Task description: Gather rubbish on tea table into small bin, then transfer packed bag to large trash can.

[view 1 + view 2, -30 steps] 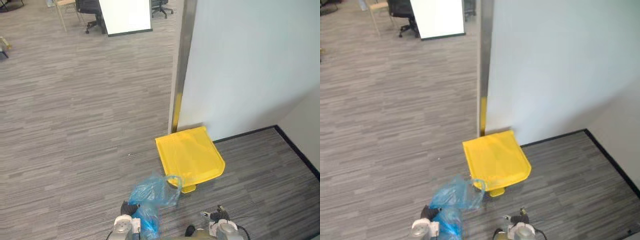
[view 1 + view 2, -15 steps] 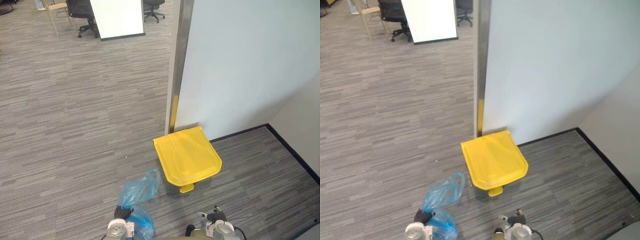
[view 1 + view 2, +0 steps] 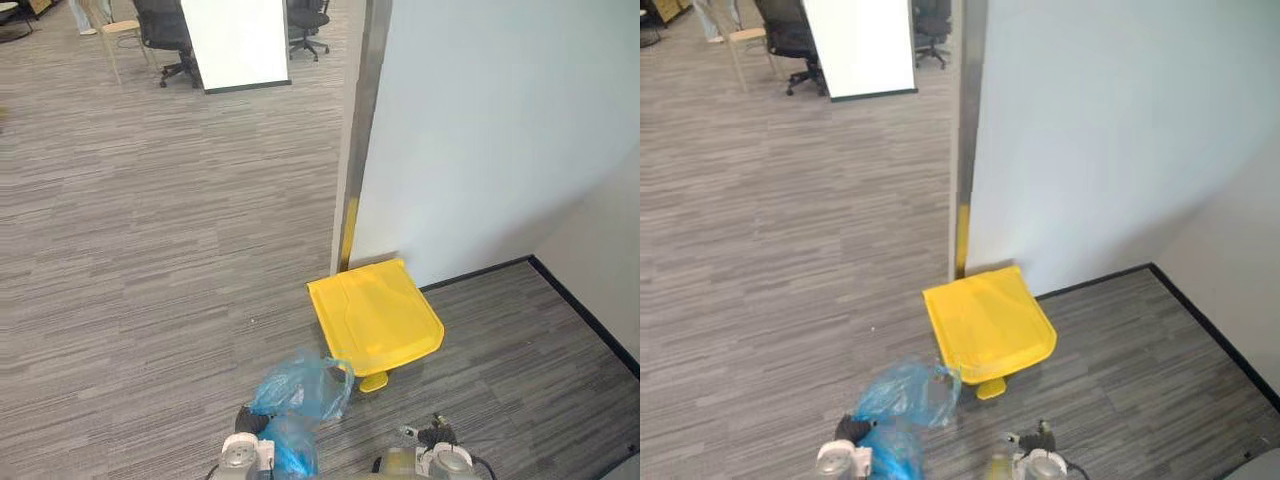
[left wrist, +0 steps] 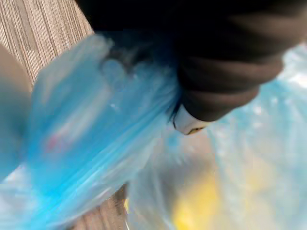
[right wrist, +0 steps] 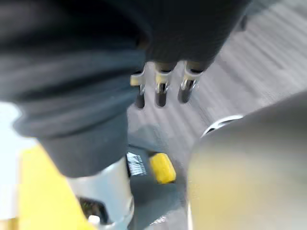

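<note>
My left hand is shut on the gathered neck of a blue plastic rubbish bag low in the left eye view. The same bag bulges past the hand's dark cover in the left wrist view. Just beyond and to the right of the bag stands the large trash can with its yellow lid closed and a yellow foot pedal at its front. My right hand hangs open with straight fingers, low and in front of the can; below it are the pedal and the lid's edge.
The can sits in a corner against a white wall, beside a metal pillar. Black skirting runs along the right wall. Far back stand a white board and office chairs. Grey carpet stretches to the left.
The whole view has shifted a little, so the camera moved. The blue bag has swung right, closer to the yellow can, since half a second ago.
</note>
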{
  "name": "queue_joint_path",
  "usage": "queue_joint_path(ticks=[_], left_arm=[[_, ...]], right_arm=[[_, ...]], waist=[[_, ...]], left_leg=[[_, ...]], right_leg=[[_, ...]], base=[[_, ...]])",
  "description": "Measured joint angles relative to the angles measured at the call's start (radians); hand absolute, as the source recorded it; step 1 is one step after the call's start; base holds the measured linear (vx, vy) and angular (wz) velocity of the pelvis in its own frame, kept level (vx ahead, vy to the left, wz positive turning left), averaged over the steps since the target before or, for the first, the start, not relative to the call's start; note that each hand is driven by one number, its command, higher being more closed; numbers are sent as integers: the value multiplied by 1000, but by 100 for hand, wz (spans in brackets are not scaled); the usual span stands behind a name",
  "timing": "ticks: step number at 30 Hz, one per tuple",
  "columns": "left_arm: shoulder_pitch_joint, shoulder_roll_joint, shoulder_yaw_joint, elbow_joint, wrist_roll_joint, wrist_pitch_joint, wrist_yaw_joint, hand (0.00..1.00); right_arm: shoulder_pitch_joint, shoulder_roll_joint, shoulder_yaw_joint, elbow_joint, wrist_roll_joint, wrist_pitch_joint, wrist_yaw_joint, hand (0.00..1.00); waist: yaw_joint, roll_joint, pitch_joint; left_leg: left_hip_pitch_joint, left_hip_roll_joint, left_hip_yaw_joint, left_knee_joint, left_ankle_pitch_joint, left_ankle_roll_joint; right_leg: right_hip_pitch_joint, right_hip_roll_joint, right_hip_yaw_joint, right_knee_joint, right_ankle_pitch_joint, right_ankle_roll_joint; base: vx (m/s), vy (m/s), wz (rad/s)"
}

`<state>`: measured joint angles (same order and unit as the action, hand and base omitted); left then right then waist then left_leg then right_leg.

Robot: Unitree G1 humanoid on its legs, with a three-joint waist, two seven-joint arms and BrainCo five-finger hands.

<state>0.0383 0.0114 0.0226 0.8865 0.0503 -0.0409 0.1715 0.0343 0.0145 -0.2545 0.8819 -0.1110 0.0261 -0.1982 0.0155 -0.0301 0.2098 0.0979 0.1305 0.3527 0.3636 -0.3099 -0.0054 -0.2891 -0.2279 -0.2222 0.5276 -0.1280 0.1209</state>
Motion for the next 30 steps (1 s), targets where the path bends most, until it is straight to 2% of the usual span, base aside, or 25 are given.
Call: queue_joint_path(ticks=[1,3,4,5,6,8,9,10,11,12,15,19,21,22,24,28,30], left_arm=[[-7,13,-1,9,8,0,0,100],[-12,22,-1,9,14,-1,1,100],[-15,30,-5,10,28,-1,1,100],[-17,30,-7,11,28,-1,1,100],[-25,14,-12,14,30,0,0,100],[-33,12,-15,14,39,0,-1,100],[-34,10,-15,14,47,0,-2,100],[-34,12,-14,14,48,1,-2,100],[-37,14,-15,13,55,2,-4,100],[-39,14,-17,13,59,2,-5,100],[-66,9,-22,11,64,4,-24,100],[-88,1,-22,7,64,4,-28,100],[-90,-3,-23,-10,61,4,-29,100],[-105,-2,-33,-15,51,3,-28,100],[-110,8,-43,-28,34,3,-28,100],[-126,14,-43,-92,4,4,-18,100],[-143,15,-43,-124,2,3,-16,100]], right_arm=[[-6,9,-1,-10,2,-1,-1,0],[-12,11,-1,-18,2,-1,-3,0],[-9,15,-10,-19,2,-1,-5,0],[-5,15,-15,-18,2,0,-6,0],[-14,-1,-30,-14,0,1,-7,0],[-16,-6,-56,-20,4,0,-5,0],[-16,-5,-61,-34,4,1,-4,0],[-15,-4,-62,-36,4,1,-2,0],[-14,13,-81,-39,4,1,1,0],[-15,16,-92,-41,4,1,2,0],[-20,22,-97,-53,5,0,3,0],[-20,25,-96,-81,15,1,4,0],[-28,23,-92,-83,24,0,3,0],[-40,18,-83,-84,34,0,2,0],[-56,10,-60,-82,35,1,0,0],[-112,-26,44,-102,37,3,-17,0],[-125,-24,77,-138,41,6,-20,0]], waist=[[-2,-6,4],[-1,-13,15],[-1,-22,18],[-1,-22,18],[9,12,31],[12,35,41],[16,38,45],[16,38,46],[18,32,47],[20,33,50],[23,22,56],[21,21,68],[22,19,72],[22,27,84],[24,24,94],[40,35,149],[42,44,169]], left_leg=[[-29,26,-9,78,-43,-10],[-37,45,-28,157,-93,-26],[-44,57,-80,246,-158,-52],[-44,60,-95,265,-172,-62],[-45,108,-122,296,-206,-73],[-45,131,-154,293,-216,-77],[-46,141,-173,295,-225,-77],[-46,146,-177,300,-227,-78],[-46,162,-203,319,-235,-78],[-47,169,-222,333,-240,-82],[-107,189,-256,414,-241,-83],[-149,188,-265,419,-242,-82],[-178,172,-290,416,-252,-68],[-208,169,-322,418,-266,-84],[-238,165,-341,424,-266,-85],[-297,165,-399,412,-266,-85],[-314,172,-414,402,-265,-84]], right_leg=[[-35,0,-23,-80,39,2],[-45,-2,-49,-132,59,4],[-14,5,-46,-166,49,-3],[7,6,-45,-172,34,-5],[12,36,-68,-142,25,1],[7,57,-73,-102,22,0],[-8,67,-78,-49,-16,-13],[-14,70,-78,-27,-38,-12],[-31,70,-86,48,-99,-12],[-35,71,-95,80,-131,-10],[-83,62,-116,171,-190,-14],[-117,44,-132,188,-203,-28],[-141,32,-134,200,-203,-29],[-156,28,-146,201,-202,-30],[-176,28,-145,201,-193,-41],[-206,61,-159,168,-155,-73],[-212,75,-173,148,-147,-77]], base=[[67,-84,30],[175,-211,46],[231,-245,67],[352,-313,62],[236,-178,22],[253,-208,33],[212,-191,37],[242,-228,26],[149,-141,17],[165,-178,16],[83,-151,4],[-33,-103,11],[-88,-98,26],[-91,-83,26],[-135,-112,25],[-125,-138,15],[-83,-159,4]])
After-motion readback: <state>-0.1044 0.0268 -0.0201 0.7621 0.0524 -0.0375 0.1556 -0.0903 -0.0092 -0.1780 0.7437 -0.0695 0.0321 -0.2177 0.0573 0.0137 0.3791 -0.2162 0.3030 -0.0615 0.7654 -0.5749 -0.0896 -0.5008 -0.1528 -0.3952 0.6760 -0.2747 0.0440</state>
